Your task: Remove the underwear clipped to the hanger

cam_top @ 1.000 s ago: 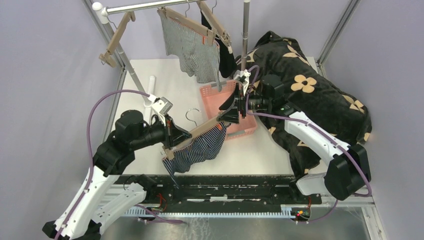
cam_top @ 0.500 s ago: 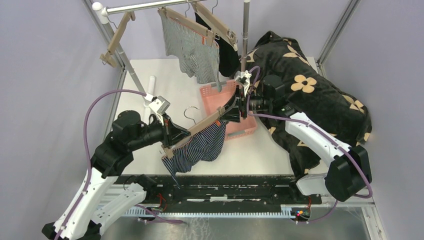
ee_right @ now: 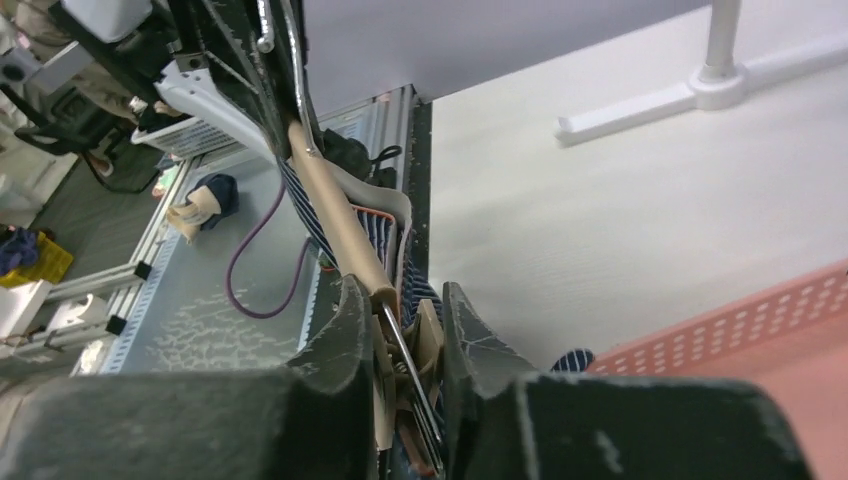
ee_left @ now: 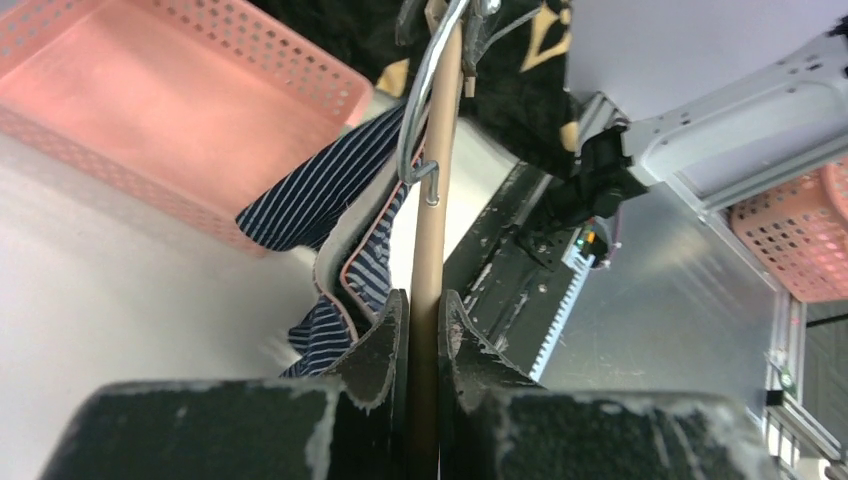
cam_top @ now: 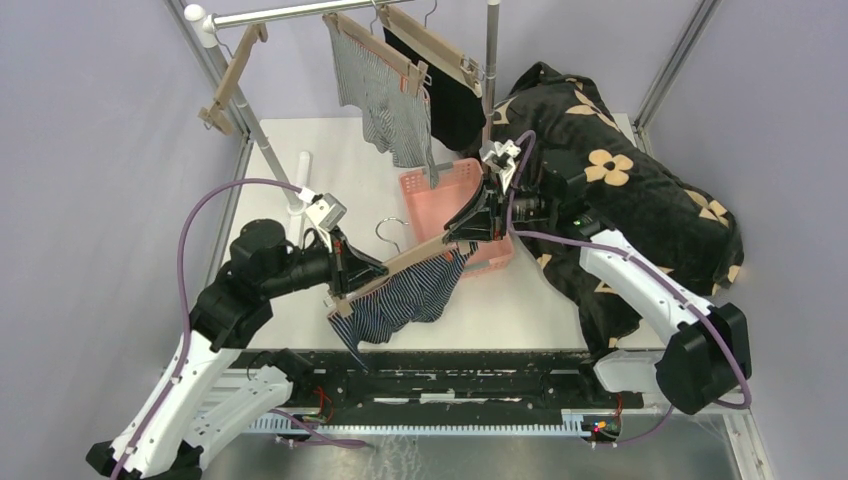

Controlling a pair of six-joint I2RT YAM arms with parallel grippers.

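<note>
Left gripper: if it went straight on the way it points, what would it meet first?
The left gripper, shut on the wooden hanger, points along its bar; probably the metal wire fixed there, beside the navy striped underwear, comes first, though depth is unclear.

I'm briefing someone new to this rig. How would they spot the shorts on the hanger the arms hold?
Find the pink basket. In front of it a wooden hanger slants low, with the navy boxer shorts clipped to it. Unlike the grey striped pair and black pair high on the rail, these have thin pale stripes on navy.
</note>
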